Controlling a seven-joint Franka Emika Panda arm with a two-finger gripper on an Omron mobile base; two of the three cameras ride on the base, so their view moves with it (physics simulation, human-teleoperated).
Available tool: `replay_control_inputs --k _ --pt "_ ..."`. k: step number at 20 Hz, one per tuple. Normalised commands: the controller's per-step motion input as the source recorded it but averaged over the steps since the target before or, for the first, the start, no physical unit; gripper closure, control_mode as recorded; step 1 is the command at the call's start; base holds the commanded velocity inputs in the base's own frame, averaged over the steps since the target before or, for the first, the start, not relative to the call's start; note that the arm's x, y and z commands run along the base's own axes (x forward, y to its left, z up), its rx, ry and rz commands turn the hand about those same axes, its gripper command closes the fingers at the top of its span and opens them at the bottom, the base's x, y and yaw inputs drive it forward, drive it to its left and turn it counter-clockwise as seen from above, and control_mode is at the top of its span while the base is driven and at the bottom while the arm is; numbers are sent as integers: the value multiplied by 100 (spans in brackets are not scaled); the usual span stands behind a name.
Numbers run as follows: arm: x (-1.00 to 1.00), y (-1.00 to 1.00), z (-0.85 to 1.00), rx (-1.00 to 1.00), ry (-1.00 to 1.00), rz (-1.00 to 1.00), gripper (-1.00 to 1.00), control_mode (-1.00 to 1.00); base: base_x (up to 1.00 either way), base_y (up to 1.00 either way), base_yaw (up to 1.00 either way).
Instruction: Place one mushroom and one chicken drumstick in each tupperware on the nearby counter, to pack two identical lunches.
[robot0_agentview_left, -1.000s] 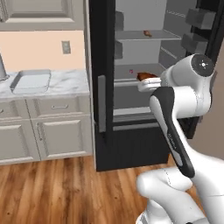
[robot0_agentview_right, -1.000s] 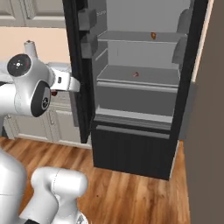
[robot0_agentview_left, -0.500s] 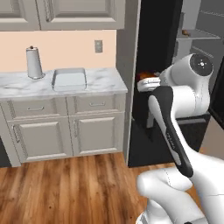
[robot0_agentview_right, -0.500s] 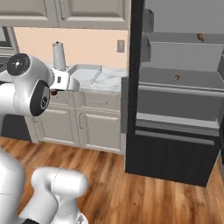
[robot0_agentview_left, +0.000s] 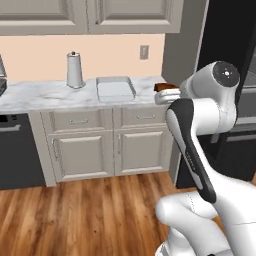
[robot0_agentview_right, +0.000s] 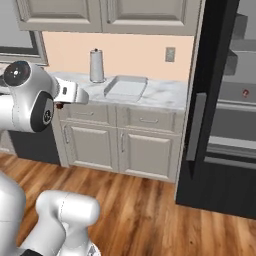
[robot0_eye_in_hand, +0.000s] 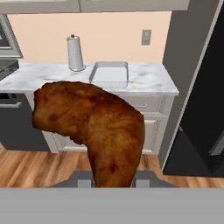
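Drumstick (robot0_eye_in_hand: 94, 129) clamped in the tool (robot0_eye_in_hand: 111, 179), well short of the tupperware (robot0_eye_in_hand: 110, 73) on the bench (robot0_eye_in_hand: 148, 81)

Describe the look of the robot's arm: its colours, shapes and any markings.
The arm is built of glossy white rounded shells with a dark grey band running along one link. Its joints end in round dark grey caps with a small white dot at the centre, seen in both base views. The wrist section toward the gripper is a white boxy block. No cables show.
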Motion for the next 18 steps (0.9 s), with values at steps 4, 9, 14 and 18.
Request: replay_control_inputs --k 4,9,14,18 --pt "0 0 0 0 0 0 100 100 19 100 0" --pt "0 0 0 0 0 0 100 100 23 100 2" --pt "0 0 0 0 0 0 100 100 31 97 55" --pt "0 0 0 0 0 0 100 100 57 80 62"
